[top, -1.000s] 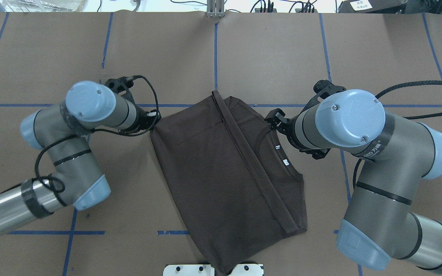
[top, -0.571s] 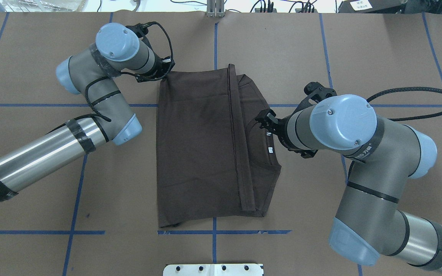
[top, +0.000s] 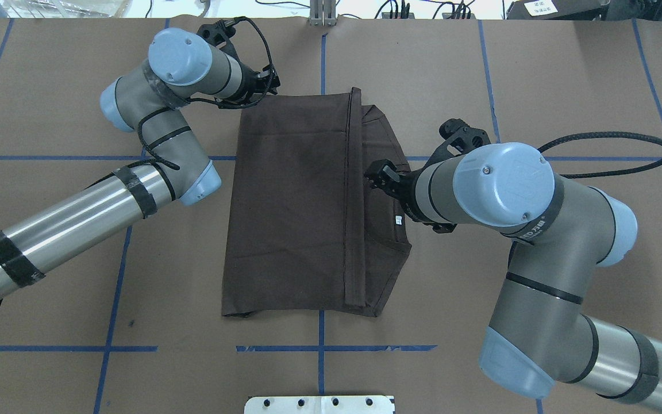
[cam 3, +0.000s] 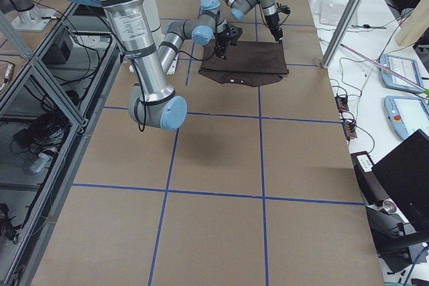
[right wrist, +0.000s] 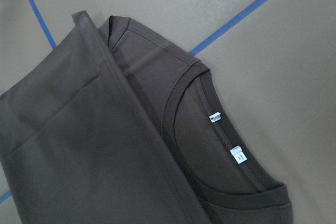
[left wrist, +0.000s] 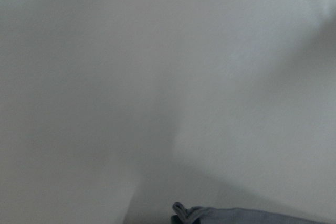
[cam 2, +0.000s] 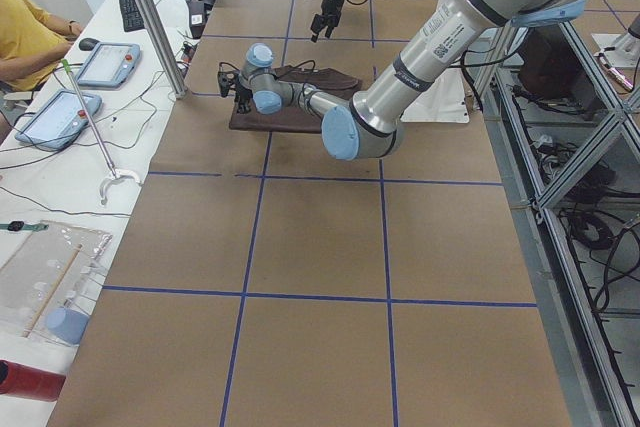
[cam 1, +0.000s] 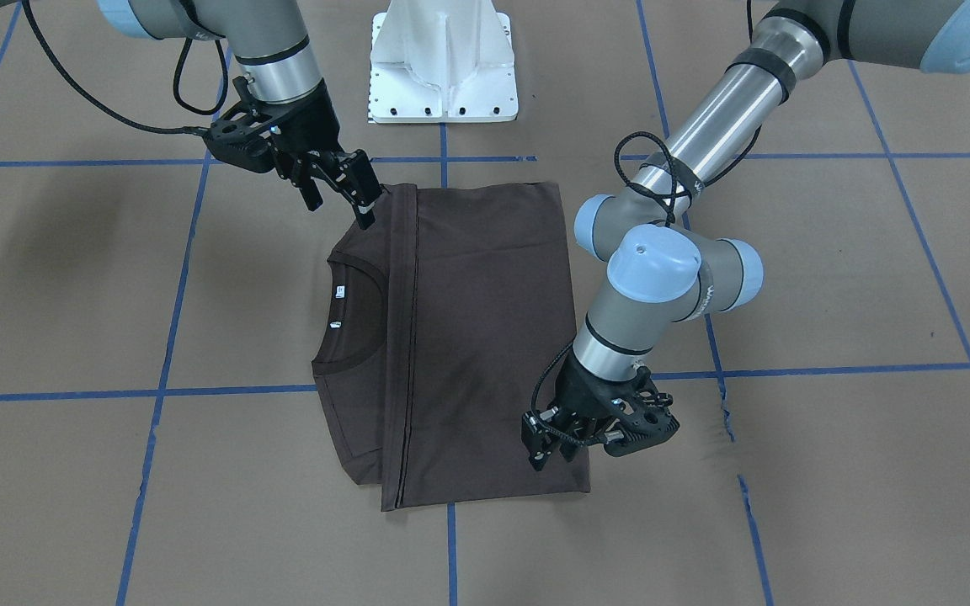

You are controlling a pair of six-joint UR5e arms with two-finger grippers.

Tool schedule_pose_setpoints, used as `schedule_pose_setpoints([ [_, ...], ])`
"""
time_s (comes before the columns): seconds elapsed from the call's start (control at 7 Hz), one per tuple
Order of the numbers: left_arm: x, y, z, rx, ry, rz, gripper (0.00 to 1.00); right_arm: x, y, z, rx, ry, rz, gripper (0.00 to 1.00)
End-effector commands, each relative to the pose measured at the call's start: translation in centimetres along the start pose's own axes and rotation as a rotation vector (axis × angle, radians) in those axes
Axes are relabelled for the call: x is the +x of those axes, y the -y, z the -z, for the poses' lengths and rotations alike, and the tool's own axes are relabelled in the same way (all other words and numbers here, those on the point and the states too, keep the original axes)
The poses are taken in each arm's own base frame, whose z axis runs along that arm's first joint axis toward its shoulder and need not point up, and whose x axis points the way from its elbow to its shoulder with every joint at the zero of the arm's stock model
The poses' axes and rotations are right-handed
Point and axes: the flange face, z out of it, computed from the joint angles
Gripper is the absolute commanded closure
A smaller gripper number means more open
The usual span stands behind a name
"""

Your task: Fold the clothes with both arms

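The dark brown T-shirt lies flat on the brown table, folded lengthwise, with the collar and white tags exposed on my right side. It also shows in the front view. My left gripper is low at the shirt's far left corner, opening at its edge. My right gripper is open and empty, raised above the shirt's near right corner beside the collar. In the overhead view it appears over the collar. The left wrist view is blurred grey.
The white pedestal base stands at the table's near edge behind the shirt. Blue tape lines cross the table. A side bench with tablets and a metal post stand beyond the far edge.
My left gripper pulled the shirt's corner away from the robot, dragging the shirt up the table and straightening it. My right gripper moved left over the collar.
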Motion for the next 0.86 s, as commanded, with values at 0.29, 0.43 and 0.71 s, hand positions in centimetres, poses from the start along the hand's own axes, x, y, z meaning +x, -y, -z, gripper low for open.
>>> schedule_pose_setpoints([
  [0.29,-4.8,5.1,4.1,0.072,0.002,0.030,0.28,-0.2,-6.9,-5.7,-0.050,-0.107,0.267,0.00],
  [0.43,-5.4,4.7,5.7,0.073,-0.021,0.024,0.28,0.2,-8.5,-6.7,-0.066,-0.198,0.446,0.00],
  [0.71,-5.3,4.6,6.0,0.071,-0.006,0.030,0.28,-0.1,-11.6,-7.8,-0.118,-0.343,0.681,0.00],
])
